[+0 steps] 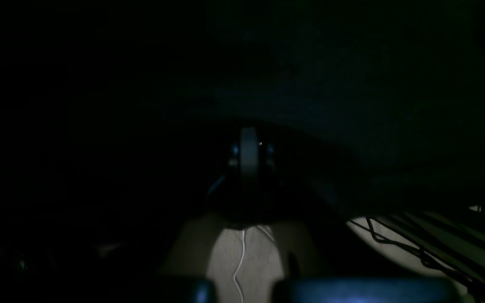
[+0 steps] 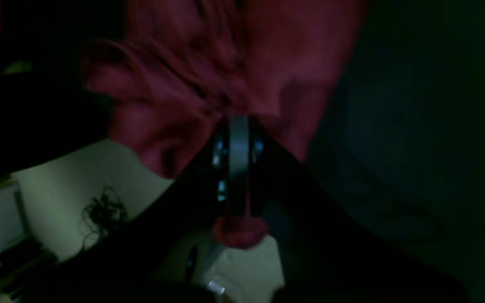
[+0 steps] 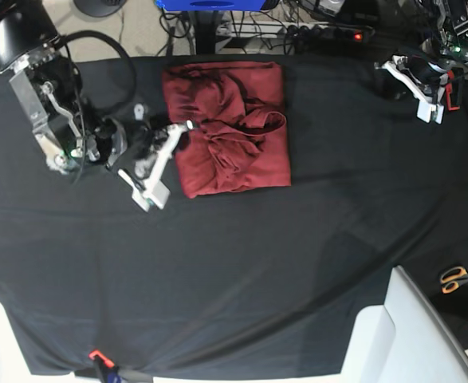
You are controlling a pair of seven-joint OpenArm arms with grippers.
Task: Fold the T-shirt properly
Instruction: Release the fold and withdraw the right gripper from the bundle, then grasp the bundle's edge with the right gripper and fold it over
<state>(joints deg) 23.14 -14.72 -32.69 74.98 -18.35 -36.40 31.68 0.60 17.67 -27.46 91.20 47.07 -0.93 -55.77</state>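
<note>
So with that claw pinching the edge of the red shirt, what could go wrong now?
The right gripper is shut on the T-shirt at its edge, and only a small bunch of cloth sits between the jaws, so it might slip free when pulled. The shirt is rumpled in the middle, so a pull may drag the whole pile rather than fold one layer. The left gripper rests far away, so nothing pins the other side.

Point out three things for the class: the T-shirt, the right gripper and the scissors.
T-shirt (image 3: 241, 163): base view, on the flat lower right panel of the red cloth.
right gripper (image 3: 187, 126): base view, at its fingertips on the shirt's edge.
scissors (image 3: 454, 278): base view, on the orange handles.
</note>
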